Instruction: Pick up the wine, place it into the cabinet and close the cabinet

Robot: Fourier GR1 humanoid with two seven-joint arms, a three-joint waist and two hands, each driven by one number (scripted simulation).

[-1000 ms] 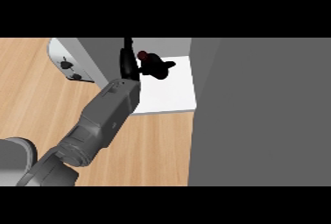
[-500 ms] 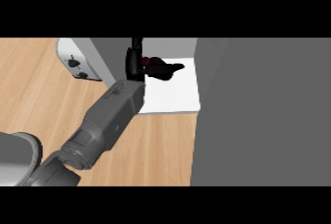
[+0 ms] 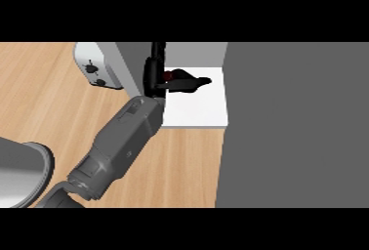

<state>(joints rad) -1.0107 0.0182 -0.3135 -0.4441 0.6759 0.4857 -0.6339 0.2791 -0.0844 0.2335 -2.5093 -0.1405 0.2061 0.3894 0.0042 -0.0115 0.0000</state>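
where the grey forearm (image 3: pixel 119 141) ended at the mouth of the cabinet (image 3: pixel 133 63), we saw the left robot hand (image 3: pixel 154 73) as a narrow black shape standing up the view, its thumb sticking out to the right. between thumb and fingers showed a small dark red patch, which we took for the wine (image 3: pixel 167 75). the robot hand was closed round it and hid nearly all of it, so we could not tell whether the bottle stood upright or tilted. hand and wine were over the white shelf (image 3: pixel 198 110) inside the cabinet, in its far left part, close to the grey wall.

right of the shelf a broad grey panel (image 3: pixel 296 122) ran from top to bottom of the view; we could not tell whether it was the cabinet's door or its side. left of the cabinet wall, just beside it, a white appliance (image 3: pixel 90 56) with two dark knobs stood on the wooden counter (image 3: pixel 43 107). the forearm crossed the counter slantwise from the lower left. in that corner lay a grey round thing (image 3: pixel 22 171), cut by the edge, well apart from the cabinet.
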